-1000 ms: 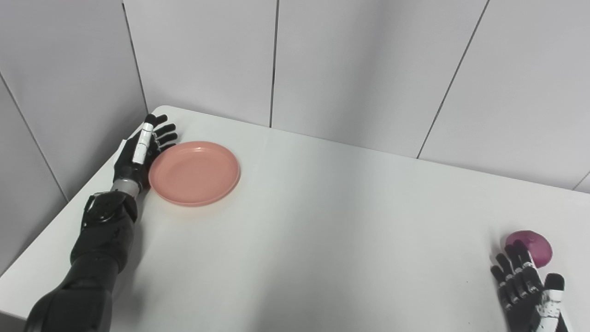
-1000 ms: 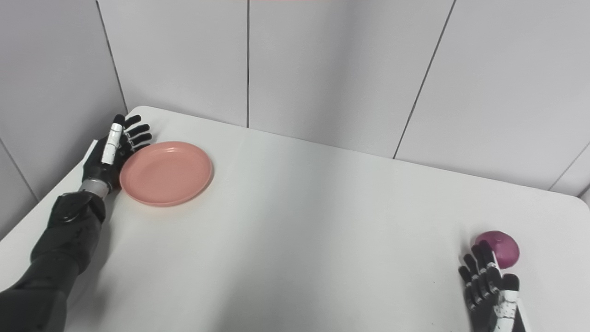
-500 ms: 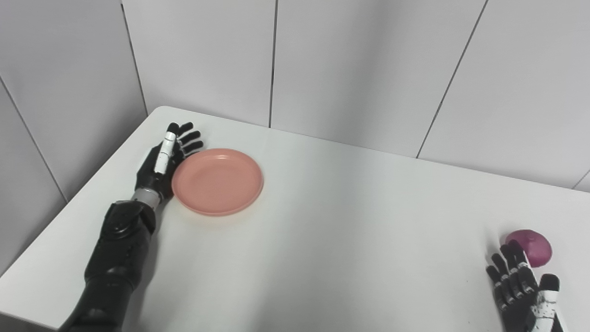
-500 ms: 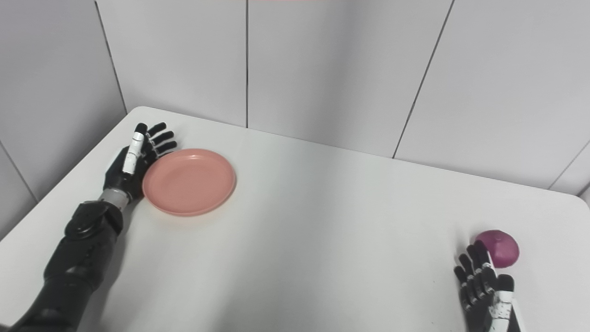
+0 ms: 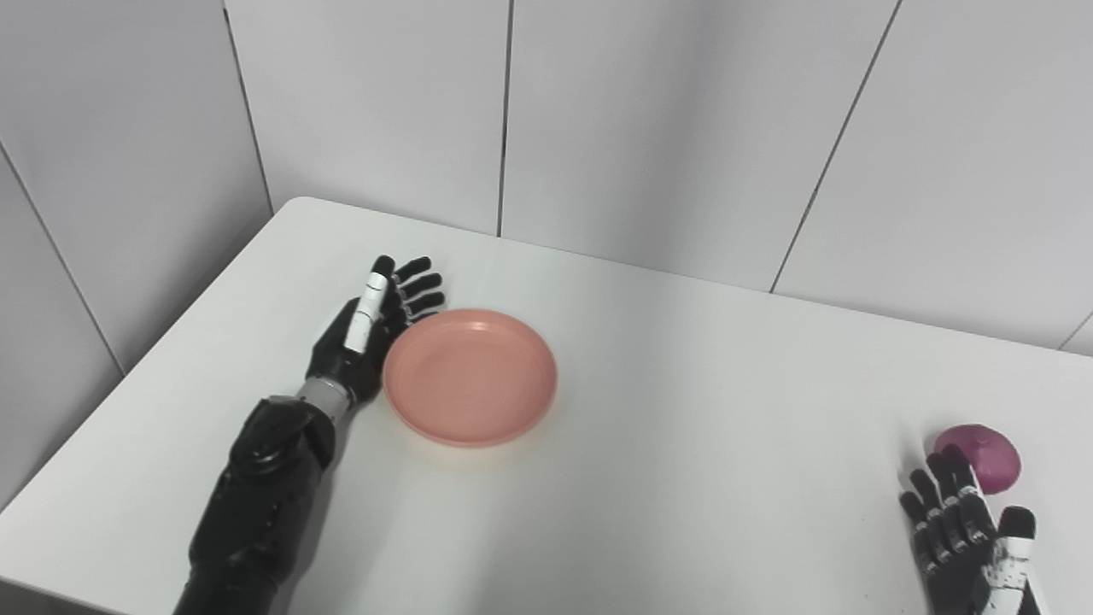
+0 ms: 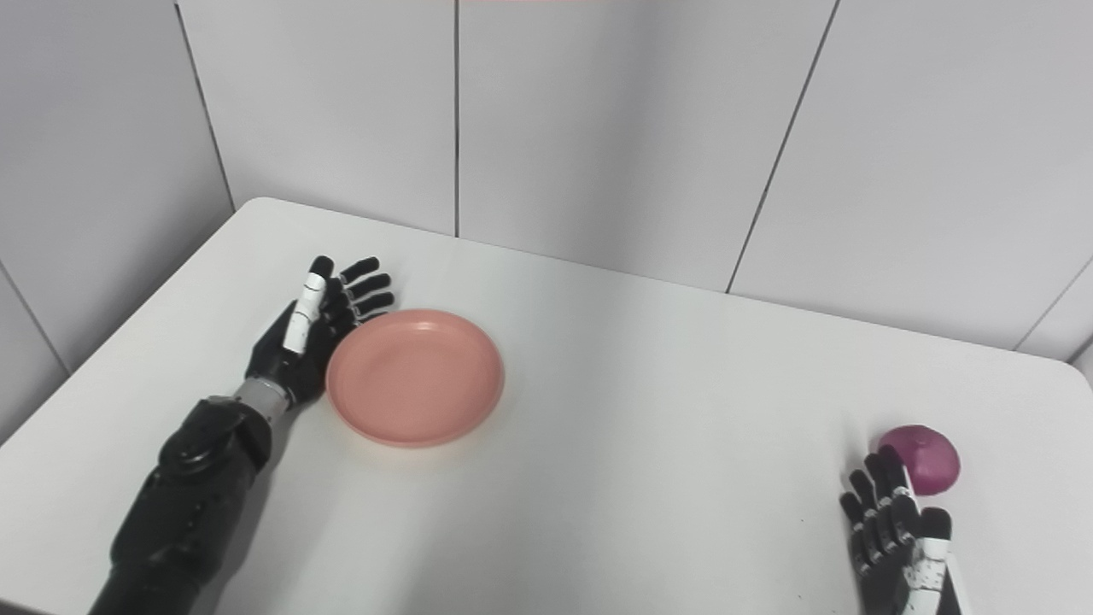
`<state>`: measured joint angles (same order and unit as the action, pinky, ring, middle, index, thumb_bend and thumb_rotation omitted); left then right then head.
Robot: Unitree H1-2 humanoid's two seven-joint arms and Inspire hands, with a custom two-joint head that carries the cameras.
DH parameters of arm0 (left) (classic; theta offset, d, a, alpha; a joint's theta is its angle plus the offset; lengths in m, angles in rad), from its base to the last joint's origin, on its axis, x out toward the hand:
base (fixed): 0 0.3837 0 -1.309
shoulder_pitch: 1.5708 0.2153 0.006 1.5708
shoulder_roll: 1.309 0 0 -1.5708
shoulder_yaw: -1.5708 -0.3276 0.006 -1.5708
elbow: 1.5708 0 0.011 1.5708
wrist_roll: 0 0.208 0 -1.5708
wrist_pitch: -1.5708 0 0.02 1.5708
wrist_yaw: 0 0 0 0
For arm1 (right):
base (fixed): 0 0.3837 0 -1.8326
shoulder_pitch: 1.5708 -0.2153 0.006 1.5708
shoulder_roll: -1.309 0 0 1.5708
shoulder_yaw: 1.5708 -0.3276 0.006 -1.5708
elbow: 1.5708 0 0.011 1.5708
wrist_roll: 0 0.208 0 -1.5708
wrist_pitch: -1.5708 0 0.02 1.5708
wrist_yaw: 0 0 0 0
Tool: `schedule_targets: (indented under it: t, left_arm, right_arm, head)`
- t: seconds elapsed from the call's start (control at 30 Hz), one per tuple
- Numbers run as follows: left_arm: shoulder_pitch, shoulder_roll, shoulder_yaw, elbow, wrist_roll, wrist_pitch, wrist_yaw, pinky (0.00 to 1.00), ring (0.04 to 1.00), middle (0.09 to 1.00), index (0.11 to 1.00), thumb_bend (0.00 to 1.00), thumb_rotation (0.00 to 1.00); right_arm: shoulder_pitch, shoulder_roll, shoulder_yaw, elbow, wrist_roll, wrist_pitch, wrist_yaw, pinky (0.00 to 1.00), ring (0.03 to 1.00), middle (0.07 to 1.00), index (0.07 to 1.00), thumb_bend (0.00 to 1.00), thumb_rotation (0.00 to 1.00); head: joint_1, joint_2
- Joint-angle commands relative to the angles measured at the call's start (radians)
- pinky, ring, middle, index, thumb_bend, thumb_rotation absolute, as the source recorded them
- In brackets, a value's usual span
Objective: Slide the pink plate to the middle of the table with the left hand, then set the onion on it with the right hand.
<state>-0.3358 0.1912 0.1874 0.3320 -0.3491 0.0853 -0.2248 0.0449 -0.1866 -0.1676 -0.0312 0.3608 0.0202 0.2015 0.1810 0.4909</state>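
A round pink plate lies flat on the white table, left of the middle. My left hand is open, its palm and fingers pressed against the plate's left rim. A purple onion rests near the table's right edge. My right hand is open at the bottom right, its fingertips just short of the onion and holding nothing.
Grey wall panels stand behind the table and along its left side. The table's left edge runs diagonally beside my left arm.
My left hand has pushed the pink plate to the right and a little nearer, away from the far left corner. The right hand and onion have barely moved.
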Motion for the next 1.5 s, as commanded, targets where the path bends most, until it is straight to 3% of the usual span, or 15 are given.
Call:
schedule_targets:
  t: [0.0, 0.4, 0.7, 0.87, 1.03, 1.23, 1.47]
  left_arm:
    - [-0.005, -0.019, 0.002, -0.028, -0.016, 0.034, 0.018, 0.82, 0.831, 0.835, 0.819, 0.74, 0.89]
    - [0.045, -0.154, -0.034, -0.057, -0.021, 0.095, 0.046, 0.79, 0.809, 0.815, 0.805, 0.74, 0.87]
    - [0.085, -0.242, -0.073, -0.050, -0.011, 0.099, 0.050, 0.85, 0.854, 0.853, 0.837, 0.71, 0.90]
    - [0.099, -0.251, -0.117, -0.027, 0.001, 0.103, 0.027, 0.90, 0.888, 0.885, 0.872, 0.68, 0.94]
    - [0.102, -0.250, -0.146, 0.011, 0.000, 0.098, 0.004, 0.88, 0.867, 0.871, 0.856, 0.69, 0.91]
    - [0.113, -0.248, -0.169, 0.020, 0.000, 0.107, -0.016, 0.86, 0.856, 0.869, 0.842, 0.70, 0.89]
    - [0.112, -0.230, -0.177, 0.028, -0.005, 0.118, -0.042, 0.87, 0.858, 0.861, 0.850, 0.70, 0.89]
  right_arm:
    - [0.035, 0.033, 0.021, 0.049, 0.007, 0.024, 0.006, 1.00, 1.000, 1.000, 1.000, 0.74, 1.00]
    - [0.030, 0.047, 0.026, 0.061, -0.001, 0.004, 0.003, 1.00, 1.000, 1.000, 1.000, 0.75, 1.00]
    - [0.030, 0.058, 0.031, 0.064, -0.012, -0.009, 0.011, 1.00, 1.000, 1.000, 1.000, 0.75, 1.00]
    - [0.027, 0.071, 0.034, 0.077, -0.020, -0.025, 0.009, 1.00, 1.000, 1.000, 1.000, 0.75, 1.00]
    - [0.021, 0.090, 0.034, 0.092, -0.027, -0.035, 0.003, 1.00, 1.000, 1.000, 1.000, 0.77, 1.00]
    - [0.011, 0.112, 0.034, 0.112, -0.046, -0.049, -0.005, 1.00, 1.000, 1.000, 1.000, 0.80, 1.00]
    - [0.006, 0.145, 0.043, 0.098, -0.090, -0.031, -0.047, 1.00, 1.000, 1.000, 1.000, 0.84, 1.00]
  head:
    - [-0.001, -0.001]
    - [-0.015, 0.005]
    - [-0.041, 0.013]
    - [-0.074, 0.020]
    - [-0.119, 0.029]
    - [-0.201, 0.042]
    - [-0.249, 0.049]
